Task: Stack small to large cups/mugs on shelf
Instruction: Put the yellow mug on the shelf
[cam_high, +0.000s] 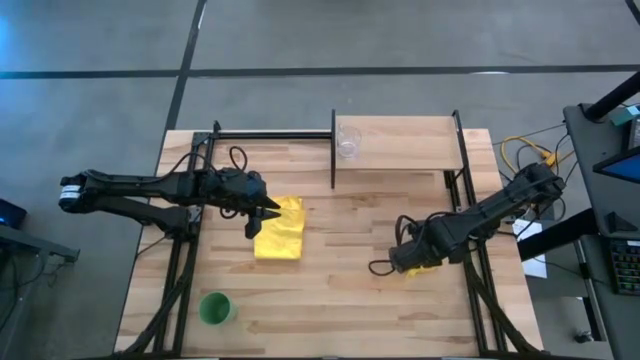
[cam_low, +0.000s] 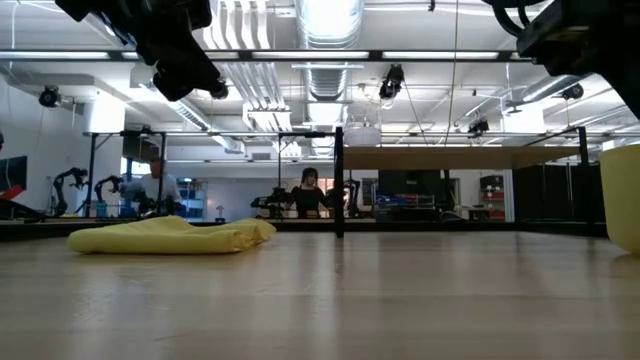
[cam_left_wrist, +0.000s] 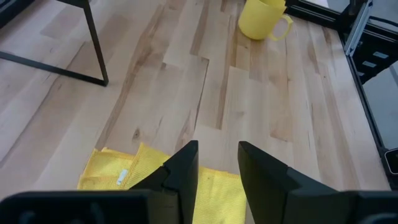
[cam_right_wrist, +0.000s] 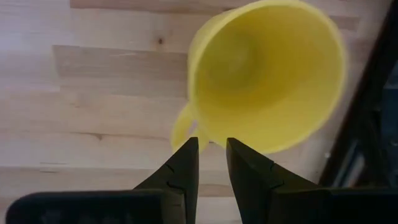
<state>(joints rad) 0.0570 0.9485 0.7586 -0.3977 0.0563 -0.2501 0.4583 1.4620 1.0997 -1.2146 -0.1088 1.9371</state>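
Right wrist view: right gripper (cam_right_wrist: 211, 155) jaws slightly apart over yellow mug (cam_right_wrist: 264, 74) rim; high view hides mug.

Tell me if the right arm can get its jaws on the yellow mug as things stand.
Probably yes. The right gripper hangs just above the yellow mug, jaws slightly apart near the rim by the handle, with nothing between them.

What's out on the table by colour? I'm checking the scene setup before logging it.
Yellow: 2, the yellow mug and the yellow cloth
Green: 1, the green cup
Clear: 1, the clear cup on the shelf
Total: 4
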